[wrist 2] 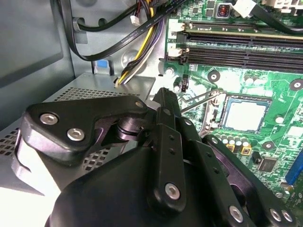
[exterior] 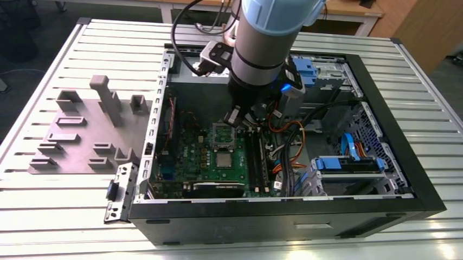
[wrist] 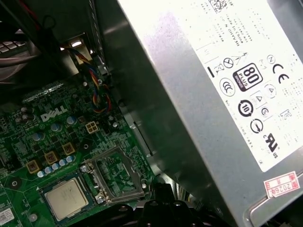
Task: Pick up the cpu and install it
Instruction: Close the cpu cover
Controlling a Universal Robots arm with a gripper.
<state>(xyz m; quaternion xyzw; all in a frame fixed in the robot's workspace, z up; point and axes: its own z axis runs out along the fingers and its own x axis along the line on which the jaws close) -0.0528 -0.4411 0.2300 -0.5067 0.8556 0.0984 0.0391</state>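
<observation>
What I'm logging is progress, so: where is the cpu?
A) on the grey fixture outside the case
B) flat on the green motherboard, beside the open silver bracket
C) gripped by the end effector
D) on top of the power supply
B: in the first wrist view the cpu lies flat on the motherboard, right beside the silver bracket.

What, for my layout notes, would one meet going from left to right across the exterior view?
grey moulded fixture → computer case's left wall → cpu → cable bundle → blue drive caddy
</observation>
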